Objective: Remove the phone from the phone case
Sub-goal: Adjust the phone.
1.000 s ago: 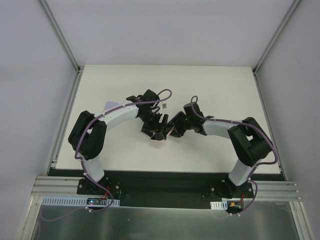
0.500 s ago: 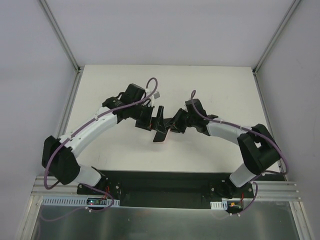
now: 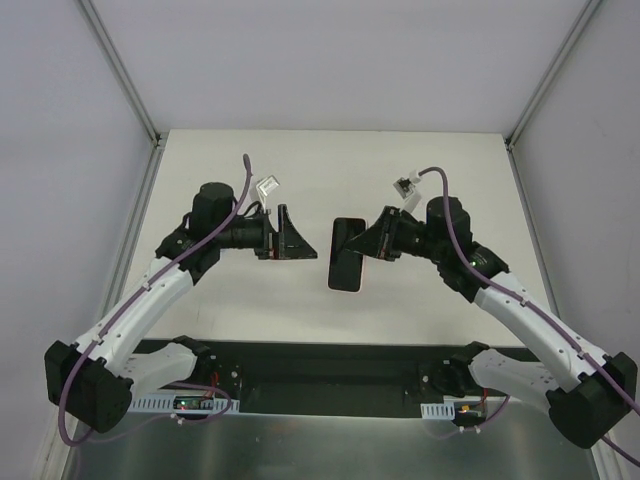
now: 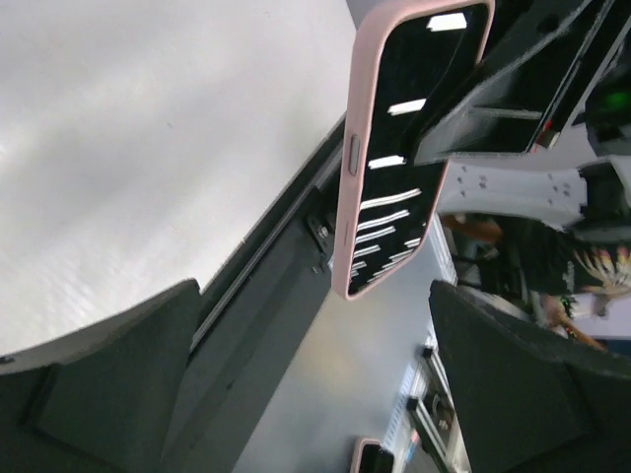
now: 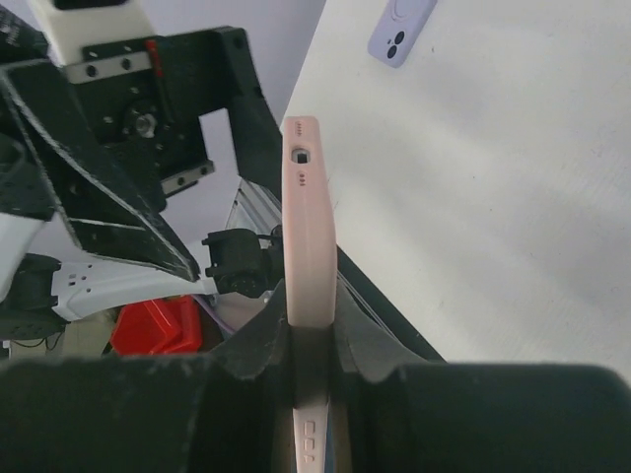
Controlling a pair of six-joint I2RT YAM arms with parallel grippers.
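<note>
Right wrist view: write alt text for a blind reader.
A pink silicone phone case, edge-on, is clamped in the right end effector above the white table. The left end effector hangs open alongside; a lilac phone case lies beyond.

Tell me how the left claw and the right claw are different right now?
The left gripper is open and holds nothing, while the right gripper is shut on the phone in its pink case. The left gripper's fingers stand apart from the phone; the right gripper's squeeze it from both sides. Both are black, hang above the table and point toward each other.
</note>
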